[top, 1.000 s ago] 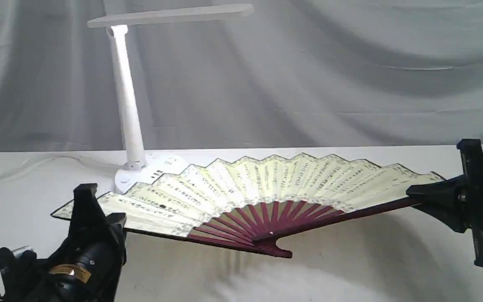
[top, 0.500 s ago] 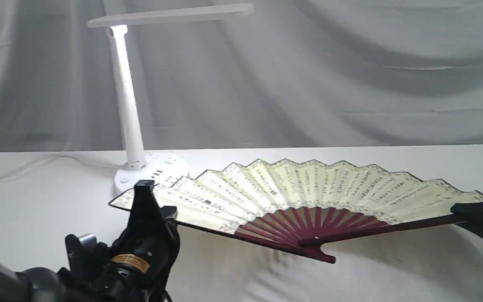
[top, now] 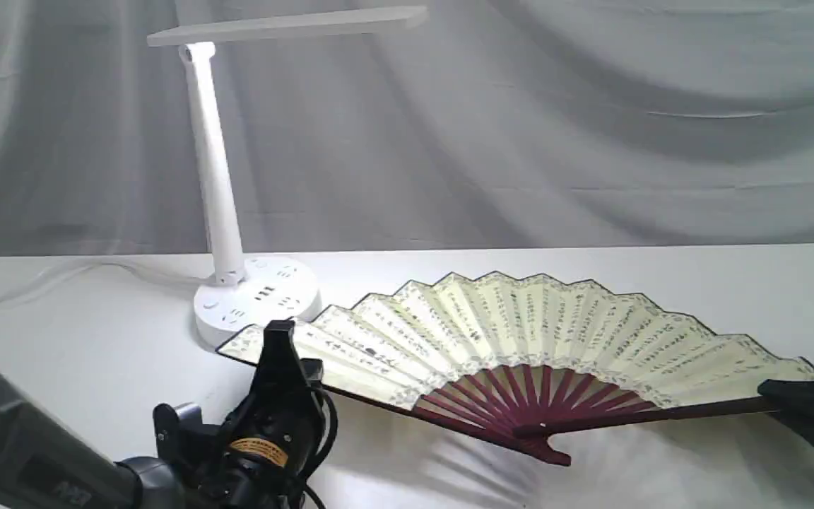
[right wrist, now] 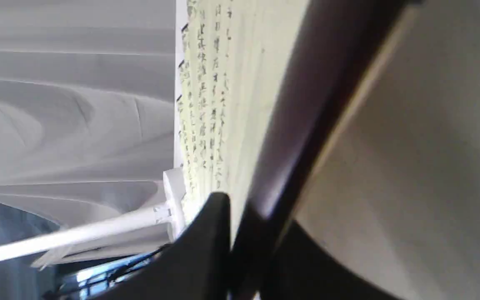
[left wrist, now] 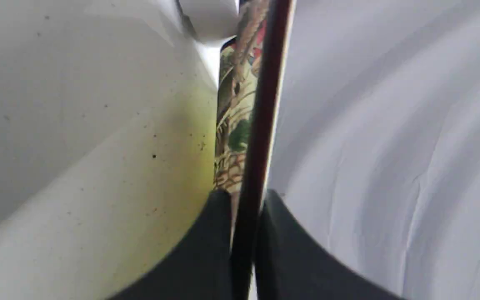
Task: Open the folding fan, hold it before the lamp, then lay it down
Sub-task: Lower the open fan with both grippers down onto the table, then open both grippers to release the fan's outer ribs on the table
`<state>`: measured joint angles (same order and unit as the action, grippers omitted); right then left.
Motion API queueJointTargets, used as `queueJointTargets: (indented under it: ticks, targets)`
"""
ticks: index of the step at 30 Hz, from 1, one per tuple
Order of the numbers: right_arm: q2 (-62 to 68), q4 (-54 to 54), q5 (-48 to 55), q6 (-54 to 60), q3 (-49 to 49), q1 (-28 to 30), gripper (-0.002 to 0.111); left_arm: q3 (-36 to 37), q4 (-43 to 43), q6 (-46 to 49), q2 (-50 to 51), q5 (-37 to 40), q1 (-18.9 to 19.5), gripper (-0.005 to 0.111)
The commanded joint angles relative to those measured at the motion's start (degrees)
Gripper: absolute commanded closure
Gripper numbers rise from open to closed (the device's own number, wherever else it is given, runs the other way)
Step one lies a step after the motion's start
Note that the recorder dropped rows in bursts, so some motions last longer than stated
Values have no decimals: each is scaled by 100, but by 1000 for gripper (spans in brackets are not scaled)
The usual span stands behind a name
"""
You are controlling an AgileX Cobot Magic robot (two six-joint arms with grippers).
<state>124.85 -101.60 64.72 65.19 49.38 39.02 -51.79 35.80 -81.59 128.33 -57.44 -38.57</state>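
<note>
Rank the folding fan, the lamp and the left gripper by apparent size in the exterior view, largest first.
1. folding fan
2. lamp, tall but slim
3. left gripper, though nearness to the camera enlarges it

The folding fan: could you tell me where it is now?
In the exterior view, the folding fan spreads open right of the lamp base, its end guards gripped by the left hand and right hand.

White tabletop (top: 82,367), creased grey cloth backdrop (top: 591,106) hanging behind it
</note>
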Motion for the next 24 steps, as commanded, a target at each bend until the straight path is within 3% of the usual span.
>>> queueJointTargets:
  ticks: [1,5,9,16,20,24]
  targets:
    - [209,166,-263,436,-24,-4,108,-53,-92,-236,107,-152,-37,103]
    - [288,166,-254,537,-24,-4,108,-53,-289,-236,177,-266,-37,96]
    - [288,166,-130,539,-24,-4,97,-53,-369,-236,177,-472,-37,87]
    - [288,166,232,512,-24,-4,84,-53,-471,-511,157,-870,-37,85]
    - [288,166,293,325,-24,-4,71,-53,-633,-536,157,-806,-37,72]
    - [141,166,291,191,-24,-4,58,-53,-865,-536,157,-807,-37,52]
